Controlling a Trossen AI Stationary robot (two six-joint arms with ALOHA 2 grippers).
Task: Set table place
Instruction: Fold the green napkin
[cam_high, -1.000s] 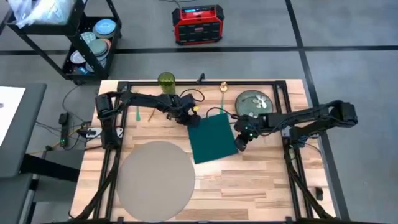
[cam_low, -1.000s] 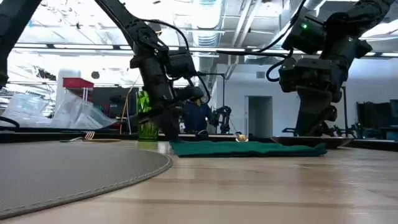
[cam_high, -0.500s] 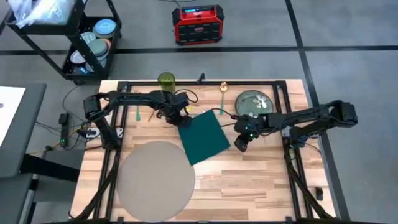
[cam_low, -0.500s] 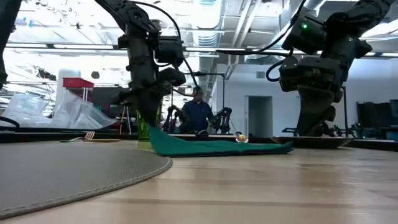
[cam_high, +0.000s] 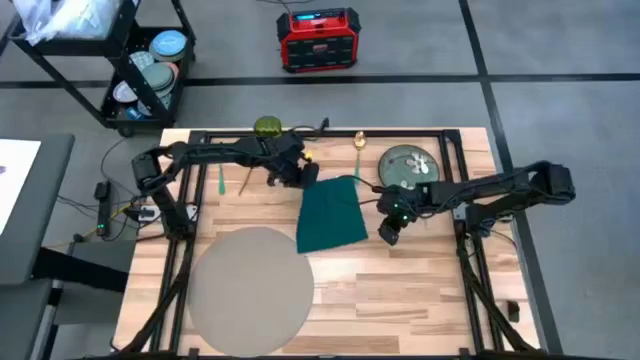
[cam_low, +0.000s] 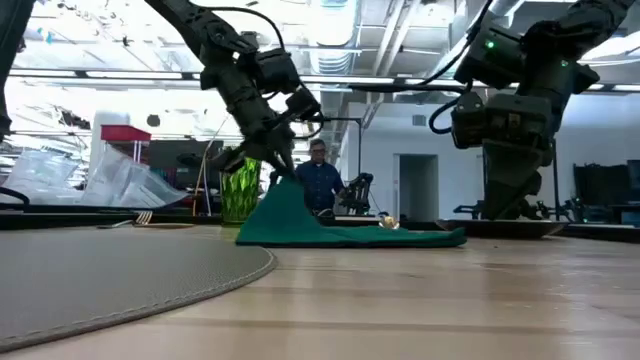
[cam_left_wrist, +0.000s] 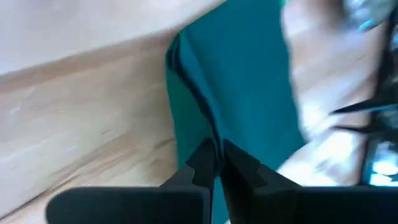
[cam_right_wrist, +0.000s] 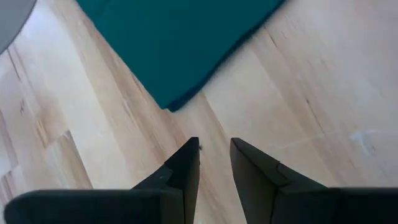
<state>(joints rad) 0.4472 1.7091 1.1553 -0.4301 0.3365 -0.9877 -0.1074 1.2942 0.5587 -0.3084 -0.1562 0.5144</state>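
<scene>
Green cloth is lying on the table in the high view, between the two grippers and just beyond the round grey-beige place near the table's front left. The left gripper is pinching the cloth's far corner; the right gripper is hovering beside its opposite edge. In the low view, that corner is being held up into a peak. In the left wrist view, both fingers are pressing together on the fabric. In the right wrist view, the fingers are standing slightly apart, gripping nothing.
</scene>
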